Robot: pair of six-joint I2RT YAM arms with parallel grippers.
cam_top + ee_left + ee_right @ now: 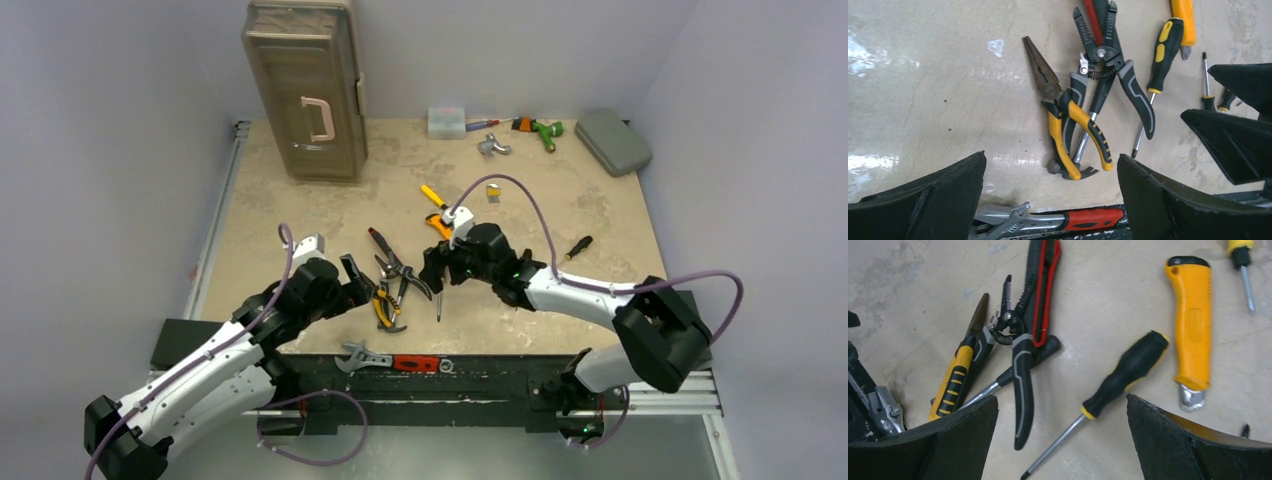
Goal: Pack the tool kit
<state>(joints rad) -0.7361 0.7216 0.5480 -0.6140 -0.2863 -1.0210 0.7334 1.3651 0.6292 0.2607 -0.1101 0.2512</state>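
The beige-tan toolbox (305,90) with a pale pink handle lies shut at the back left. A heap of hand tools (395,285) lies mid-table: yellow-handled pliers (1063,125), a small hammer (1075,167), grey-black wire strippers (1113,70), a black-and-yellow screwdriver (1123,372) and a yellow utility knife (1190,325). My left gripper (358,280) is open and empty just left of the heap, above the table beside the pliers' nose. My right gripper (435,270) is open and empty just right of the heap, over the screwdriver's handle.
A red-handled wrench (400,362) lies on the black near edge. A small screwdriver (578,246) lies to the right. At the back are a clear plastic box (446,122), a green-and-orange tool (540,128), a silver part (492,147) and a grey-green case (613,141).
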